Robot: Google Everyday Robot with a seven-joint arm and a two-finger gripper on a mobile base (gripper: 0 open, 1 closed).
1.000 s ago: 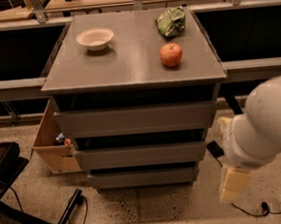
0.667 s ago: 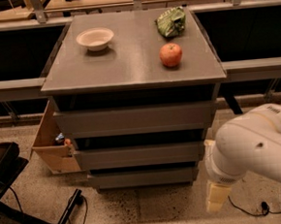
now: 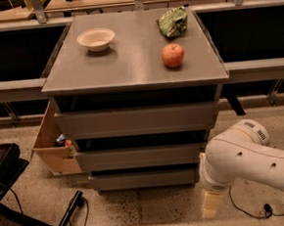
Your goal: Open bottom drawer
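The grey cabinet (image 3: 133,69) has three handle-less drawer fronts stacked below its top. The bottom drawer (image 3: 142,179) is the lowest and narrowest front, just above the floor, and it sits flush with no tray showing. My white arm (image 3: 244,158) comes in from the lower right. My gripper (image 3: 210,204) hangs below the arm's elbow, pointing down at the floor, just right of and slightly below the bottom drawer's right end. It touches nothing that I can see.
On the cabinet top stand a white bowl (image 3: 96,39), a red apple (image 3: 173,55) and a green bag (image 3: 172,22). A cardboard box (image 3: 54,146) sits on the floor to the cabinet's left. A black chair base (image 3: 20,193) and cables (image 3: 257,206) lie on the floor.
My arm has swung left and lower, bringing the gripper from the right side to beside the bottom drawer's right end. The drawers have not moved.
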